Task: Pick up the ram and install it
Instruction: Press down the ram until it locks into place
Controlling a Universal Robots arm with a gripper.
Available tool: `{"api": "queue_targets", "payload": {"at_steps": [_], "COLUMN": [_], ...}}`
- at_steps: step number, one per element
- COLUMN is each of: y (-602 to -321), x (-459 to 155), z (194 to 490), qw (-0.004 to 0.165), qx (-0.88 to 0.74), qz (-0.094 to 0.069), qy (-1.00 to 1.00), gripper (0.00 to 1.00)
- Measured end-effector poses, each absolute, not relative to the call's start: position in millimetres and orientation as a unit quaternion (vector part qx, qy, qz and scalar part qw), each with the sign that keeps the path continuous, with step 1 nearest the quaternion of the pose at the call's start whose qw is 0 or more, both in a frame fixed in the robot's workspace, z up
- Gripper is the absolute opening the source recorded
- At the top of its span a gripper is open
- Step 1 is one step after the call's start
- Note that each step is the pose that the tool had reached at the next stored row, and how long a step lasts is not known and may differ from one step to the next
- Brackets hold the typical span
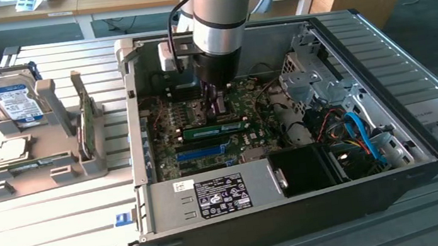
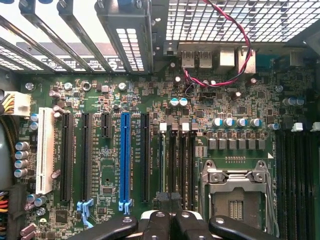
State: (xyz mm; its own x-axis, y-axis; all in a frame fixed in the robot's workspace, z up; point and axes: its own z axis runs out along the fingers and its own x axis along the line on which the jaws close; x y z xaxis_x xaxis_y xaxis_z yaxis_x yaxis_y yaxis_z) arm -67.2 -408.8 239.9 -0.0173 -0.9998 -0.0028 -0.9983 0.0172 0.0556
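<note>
- Claw (image 2: pixel 172 222) hangs low over the motherboard (image 2: pixel 240 100) inside the open case (image 1: pixel 424 134). Its fingers (image 2: pixel 156 221) are clenched together with nothing visible between them.
- The ram (image 1: pixel 212 127) stands on edge in a memory slot, just beside the claw and parallel to the blue slot (image 2: pixel 125 160).
- Seating is the step, in my judgement. Press straight down and evenly along the stick; the latches are too small to read.

Matt green motherboard (image 2: pixel 150 100), grey sheet-metal computer case (image 1: pixel 381 63), glossy black plastic claw (image 2: pixel 170 225).
</note>
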Motion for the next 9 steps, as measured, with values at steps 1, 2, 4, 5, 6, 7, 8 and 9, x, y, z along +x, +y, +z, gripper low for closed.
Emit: {"api": "queue_targets", "payload": {"at_steps": [1,2,4,5,6,7,8,9], "y": [-409.0,-409.1,-409.0,-409.1,-409.1,-409.1,-409.1,-409.1], "x": [-67.2,-67.2,-67.2,-67.2,-67.1,-67.2,-67.1,-67.2], "z": [239.9,239.8,239.8,239.8,239.8,239.7,239.0,238.2], "qw": [0.018,0.018,0.019,0.019,0.018,0.019,0.018,0.018], "qx": [0.701,0.701,0.701,0.701,0.701,0.701,0.701,0.701], "qz": [-0.021,-0.021,-0.021,-0.021,-0.021,-0.021,-0.021,-0.021], "qy": [-0.713,-0.713,-0.713,-0.713,-0.713,-0.713,-0.713,-0.713], "gripper": [0.11,0.11,0.11,0.11,0.11,0.11,0.11,0.11]}}
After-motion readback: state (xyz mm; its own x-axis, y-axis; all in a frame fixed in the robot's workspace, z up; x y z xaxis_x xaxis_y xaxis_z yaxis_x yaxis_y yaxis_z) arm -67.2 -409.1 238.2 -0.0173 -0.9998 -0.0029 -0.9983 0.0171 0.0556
